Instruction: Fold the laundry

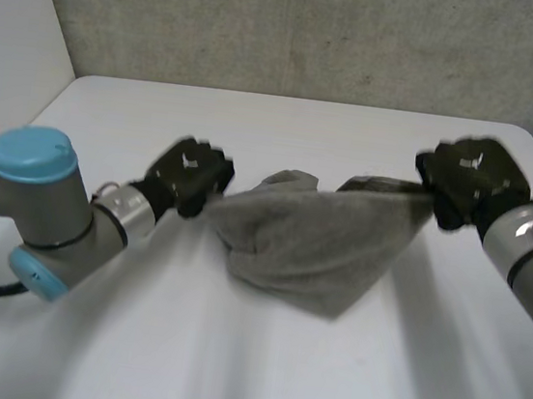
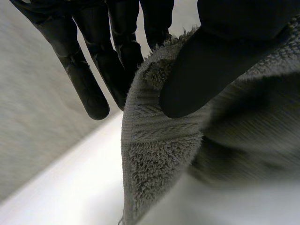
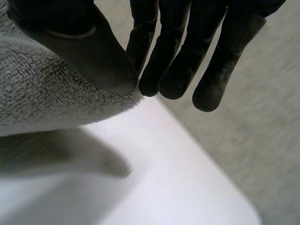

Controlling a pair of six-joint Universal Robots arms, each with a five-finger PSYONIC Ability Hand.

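**Item:** grey towel [image 1: 305, 238]. It hangs over the middle of the white table [image 1: 226, 370], stretched left to right between both hands. The body sags to a low point on the near side. Whether that point touches the table cannot be told.

**Left hand** [image 1: 189, 178]: at the towel's left corner. The thumb presses the cloth against straight fingers in a firm pinch.

**Right hand** [image 1: 468, 181]: at the right corner, slightly farther and higher. The thumb tip closes on the fingertips with the cloth's edge between them.

**Step, as judged:** the towel is being spread by two corners, ahead of laying it flat for a first fold. The next move calls for both pinches to hold while the hands lower together with the top edge taut.

**Views compared:** the head view gives the full span, with a hump of slack in the top edge. The left wrist view adds the woven hem band [image 2: 154, 129] under the thumb. The right wrist view adds how little cloth sits in that pinch, which may slip.
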